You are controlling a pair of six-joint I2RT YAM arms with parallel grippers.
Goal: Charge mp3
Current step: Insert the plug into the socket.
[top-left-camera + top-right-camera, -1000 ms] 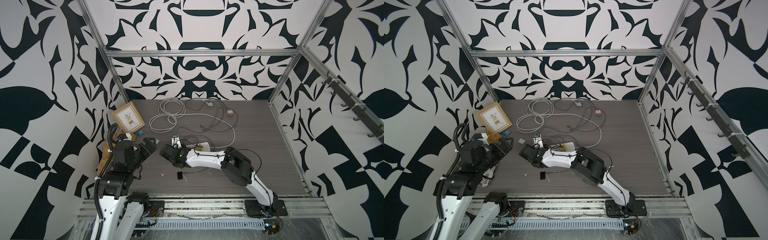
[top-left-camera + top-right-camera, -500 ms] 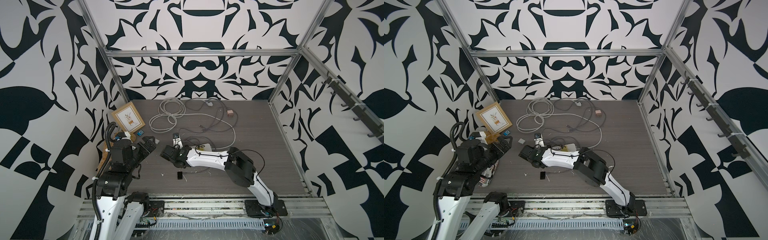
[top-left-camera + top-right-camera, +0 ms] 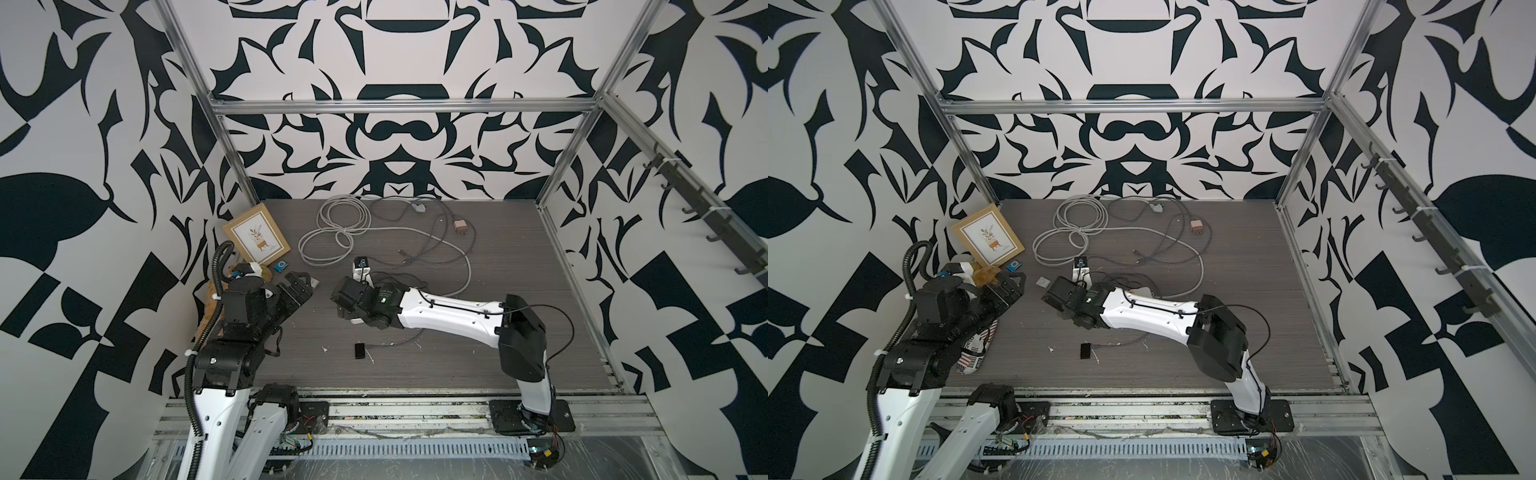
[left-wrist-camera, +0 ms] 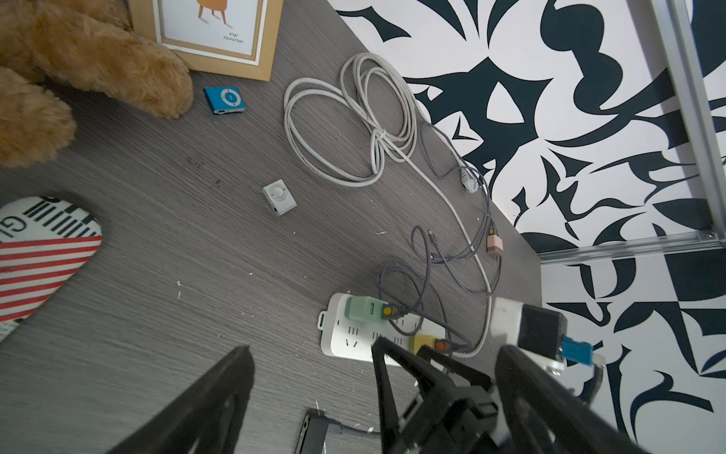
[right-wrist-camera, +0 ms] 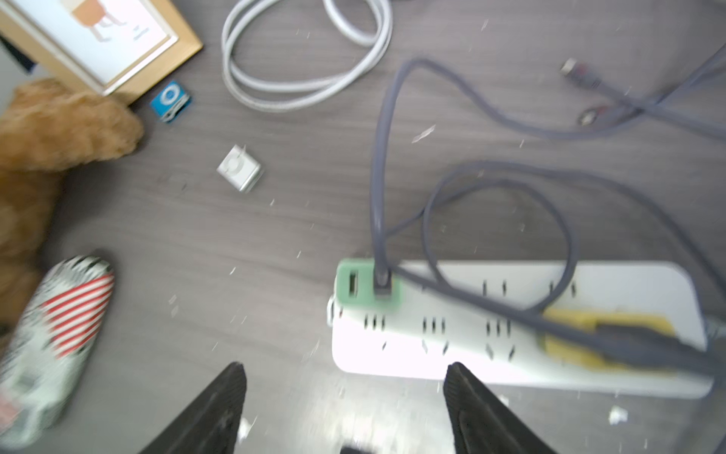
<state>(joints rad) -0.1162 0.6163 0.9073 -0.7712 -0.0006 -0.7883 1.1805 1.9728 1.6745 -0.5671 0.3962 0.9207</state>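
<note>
Grey tabletop [image 4: 157, 275], blue mp3 [image 4: 224, 100] beside picture frame [image 4: 239, 68], plush paw [image 4: 129, 74], coiled cable [image 4: 379, 135]

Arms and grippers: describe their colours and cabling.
Both arms mix white shells and black joints. The left arm carries a black corrugated hose; the right arm has thin black cable along it. The left gripper and right gripper are black, ribbed inside.

from my seat the tabletop [image 4: 157, 255] reads as matt grey wood grain, flecked with dust. the mp3 [image 4: 224, 100] looks smooth, blue and faintly shiny. i see fuzzy plush on the stuffed toy [image 4: 98, 51], pale wood on the picture frame [image 4: 269, 39], glossy white plastic on the power strip [image 5: 393, 353].
</note>
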